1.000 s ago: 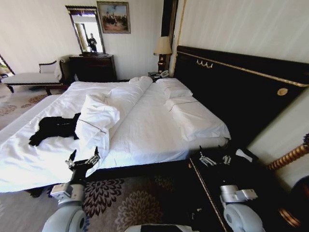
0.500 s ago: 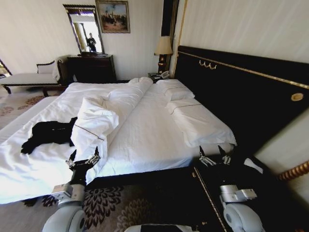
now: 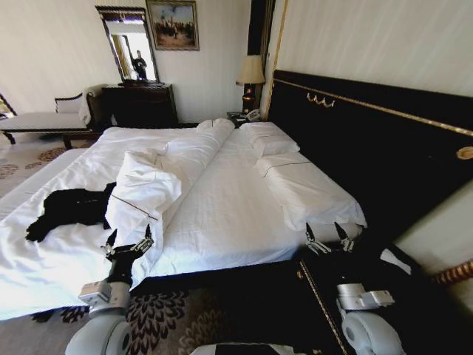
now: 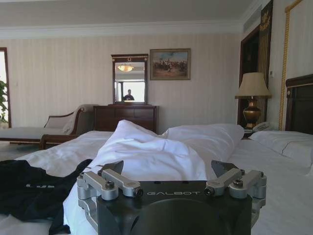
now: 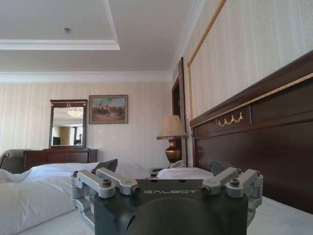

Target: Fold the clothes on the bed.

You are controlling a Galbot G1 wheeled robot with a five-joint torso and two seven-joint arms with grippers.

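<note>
The crumpled black cotton T-shirt (image 3: 66,208) lay on the large white-sheeted bed (image 3: 229,214), its long axis running across the mattress, beyond and leftward of the left claw (image 3: 128,242), the nearer one. Both it and the right claw (image 3: 328,237) hovered wide open, empty.

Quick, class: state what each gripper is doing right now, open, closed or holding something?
Left gripper: open, holding nothing, at the bed's near edge.
Right gripper: open, holding nothing, by the headboard end.

"GALBOT" on both pincer bodies (image 4: 173,193) (image 5: 168,191)
</note>
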